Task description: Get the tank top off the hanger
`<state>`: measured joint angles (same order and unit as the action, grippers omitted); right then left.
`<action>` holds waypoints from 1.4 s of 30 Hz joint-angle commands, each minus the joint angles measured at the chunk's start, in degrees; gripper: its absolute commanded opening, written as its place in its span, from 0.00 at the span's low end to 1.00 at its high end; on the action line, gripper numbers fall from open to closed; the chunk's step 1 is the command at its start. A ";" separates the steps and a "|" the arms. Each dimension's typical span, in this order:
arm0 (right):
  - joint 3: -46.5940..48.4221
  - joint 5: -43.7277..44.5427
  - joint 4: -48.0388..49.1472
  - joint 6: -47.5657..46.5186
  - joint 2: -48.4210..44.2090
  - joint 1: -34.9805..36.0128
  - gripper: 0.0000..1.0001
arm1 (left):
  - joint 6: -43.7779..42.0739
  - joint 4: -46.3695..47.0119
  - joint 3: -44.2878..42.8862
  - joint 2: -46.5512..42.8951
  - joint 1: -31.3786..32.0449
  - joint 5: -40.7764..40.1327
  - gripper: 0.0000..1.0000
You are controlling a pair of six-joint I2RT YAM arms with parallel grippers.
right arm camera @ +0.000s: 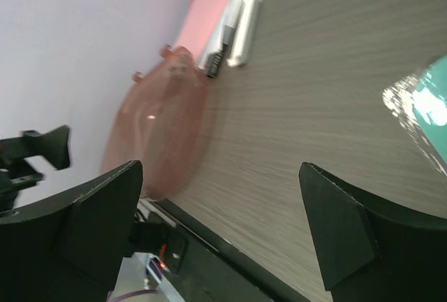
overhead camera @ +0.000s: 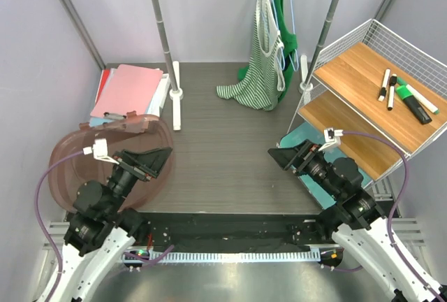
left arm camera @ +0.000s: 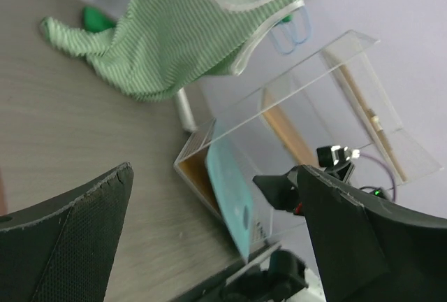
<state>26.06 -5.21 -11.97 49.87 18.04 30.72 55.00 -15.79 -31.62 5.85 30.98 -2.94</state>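
Fingers (left arm camera: 70,239) both spread; shelf (overhead camera: 349,71) beside hanging tank top (overhead camera: 262,64).

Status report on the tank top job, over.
Left gripper, right gripper open, empty, apart from cloth. Tank top on hanger, hem touching table. Nothing in the way.

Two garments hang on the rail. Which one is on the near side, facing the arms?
The green-and-white striped tank top, with white trim and its hem trailing on the table. The solid green garment hangs behind it, mostly covered.
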 commanded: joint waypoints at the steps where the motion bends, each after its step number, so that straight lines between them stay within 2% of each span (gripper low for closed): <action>1: 3.11 2.05 -7.98 -4.51 2.08 0.13 1.00 | -3.05 -17.33 -7.83 4.08 -0.22 2.57 1.00; 4: 3.64 -1.72 -7.98 -4.08 1.47 0.04 1.00 | -3.32 -19.28 -9.78 2.77 -0.22 2.76 1.00; 7: 3.82 -7.60 -7.28 -3.64 -0.72 0.13 1.00 | -3.76 -12.44 -7.94 1.27 -0.22 7.67 1.00; 9: 3.73 -11.11 -6.06 -3.81 -2.83 0.13 1.00 | -3.67 -10.14 -8.55 3.46 -0.13 10.58 1.00; 13: 6.10 -12.19 -8.59 -5.56 -4.59 0.13 1.00 | -5.69 -10.67 -13.46 15.73 -0.22 12.25 1.00; 19: 12.16 -12.10 -15.98 -10.14 -3.37 0.13 1.00 | -6.75 -0.40 -19.00 28.24 -0.22 15.06 0.99; 20: 12.69 -12.45 -16.59 -10.23 -3.28 0.13 1.00 | -7.01 1.62 -20.40 32.52 -0.13 15.50 0.99; 26: 15.41 -15.70 -17.12 -9.96 -3.28 0.13 1.00 | -9.83 8.21 -32.35 47.75 -0.22 16.65 0.95; 27: 15.68 -16.05 -17.21 -9.88 -3.36 0.13 1.00 | -10.00 9.28 -34.20 52.81 -0.13 17.00 0.95; 31: 16.74 -16.41 -17.13 -9.53 -3.45 0.13 1.00 | -10.88 10.60 -48.49 66.63 -0.13 22.62 0.86; 33: 17.00 -16.41 -17.13 -9.35 -3.28 0.13 1.00 | -10.18 12.18 -52.56 73.47 -0.13 24.47 0.84; 37: 17.44 -16.67 -17.04 -7.95 -2.93 0.13 1.00 | -7.81 19.72 -61.09 82.19 -0.92 29.39 0.78; 40: 17.97 -15.71 -17.13 -7.77 -3.28 0.13 1.00 | -6.14 24.55 -65.41 87.73 -1.10 27.20 0.68; 42: 18.76 -15.35 -17.30 -7.59 -3.54 0.13 1.00 | -3.42 28.08 -69.27 90.73 -1.10 28.59 0.66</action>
<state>41.71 -20.67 -29.34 41.34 14.22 30.72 47.97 0.71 -94.35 93.03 30.39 22.48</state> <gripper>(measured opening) 0.996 0.677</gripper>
